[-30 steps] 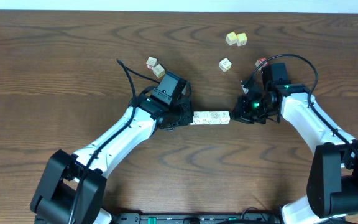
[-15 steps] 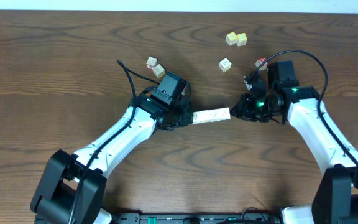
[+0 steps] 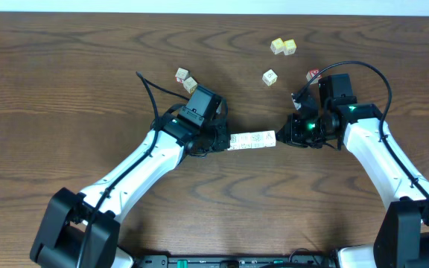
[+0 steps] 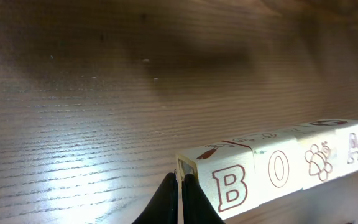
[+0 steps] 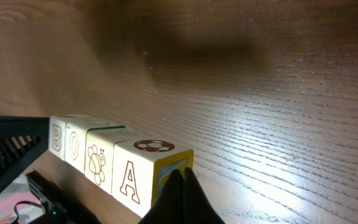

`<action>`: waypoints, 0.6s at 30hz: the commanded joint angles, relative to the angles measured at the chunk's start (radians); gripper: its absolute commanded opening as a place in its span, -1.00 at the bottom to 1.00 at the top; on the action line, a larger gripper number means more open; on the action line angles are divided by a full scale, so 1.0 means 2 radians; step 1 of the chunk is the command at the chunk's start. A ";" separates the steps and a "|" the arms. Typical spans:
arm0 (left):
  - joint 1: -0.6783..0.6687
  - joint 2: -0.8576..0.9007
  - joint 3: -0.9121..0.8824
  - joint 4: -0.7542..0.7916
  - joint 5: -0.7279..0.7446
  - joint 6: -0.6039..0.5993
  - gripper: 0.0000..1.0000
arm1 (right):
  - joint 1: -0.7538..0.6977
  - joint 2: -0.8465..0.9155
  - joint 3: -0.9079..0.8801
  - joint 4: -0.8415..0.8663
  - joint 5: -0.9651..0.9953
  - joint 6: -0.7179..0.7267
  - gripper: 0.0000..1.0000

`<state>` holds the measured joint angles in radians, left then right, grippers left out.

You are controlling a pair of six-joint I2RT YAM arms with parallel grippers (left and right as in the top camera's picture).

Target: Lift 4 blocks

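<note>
Row of blocks [image 3: 252, 140] is clamped between left gripper [image 3: 225, 141] at 9 o'clock and right gripper [image 3: 281, 137] at 3; both pressed together.

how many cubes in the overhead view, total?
10. Four in the row at centre; an upper-left pair; a top pair; one single cube below that; one red-faced cube beside the right arm. Arms may hide others.

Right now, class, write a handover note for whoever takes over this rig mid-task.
Left gripper: shut, tip pressing the B end of the row of four blocks.
Right gripper: shut, pressing the A end.
Done: blocks lined up and squeezed between the two; the row seems raised off the table.
Left: confirm all four clear the table; press evenly so the row does not buckle.
</note>
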<state>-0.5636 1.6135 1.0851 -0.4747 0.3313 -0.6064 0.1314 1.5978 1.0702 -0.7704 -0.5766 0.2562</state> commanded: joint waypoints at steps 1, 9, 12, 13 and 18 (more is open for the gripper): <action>-0.010 -0.014 0.010 0.006 0.044 -0.005 -0.86 | 0.017 -0.002 0.002 0.000 -0.062 0.009 -0.98; -0.010 -0.014 0.011 0.006 0.044 -0.005 -0.86 | 0.017 -0.002 0.002 -0.001 -0.066 0.010 -0.98; -0.010 -0.014 0.011 0.006 0.044 -0.007 -0.86 | 0.017 -0.002 0.002 -0.001 -0.066 0.010 -0.98; -0.010 -0.014 0.011 0.006 0.044 -0.009 -0.86 | 0.017 -0.002 0.002 -0.001 -0.066 0.010 -0.98; -0.010 -0.014 0.014 0.006 0.052 -0.010 -0.86 | 0.018 -0.002 0.002 -0.008 -0.066 0.010 -0.98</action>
<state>-0.5636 1.6047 1.0851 -0.4763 0.3347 -0.6102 0.1314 1.5978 1.0702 -0.7845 -0.5758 0.2604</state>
